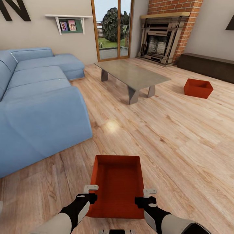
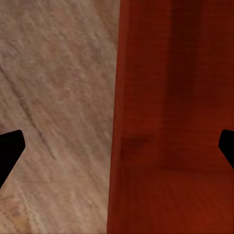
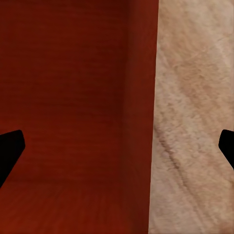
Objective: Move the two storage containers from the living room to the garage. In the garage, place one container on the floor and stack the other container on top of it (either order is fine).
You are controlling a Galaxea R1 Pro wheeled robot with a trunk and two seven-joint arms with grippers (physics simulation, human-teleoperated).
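A red bin (image 1: 117, 182) is straddled at its side walls by the left gripper (image 1: 88, 192) and right gripper (image 1: 147, 197), jaws spread.

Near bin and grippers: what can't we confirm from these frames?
- Left gripper, right gripper, wrist views: fingertips straddle a side wall; contact unclear.
- Shelf photos: too small to read.

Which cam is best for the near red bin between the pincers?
Head view: the near bin shows whole, open top up, on the wood floor, with the left pincer and right pincer at its side walls. Each wrist view gives just one wall, close up.
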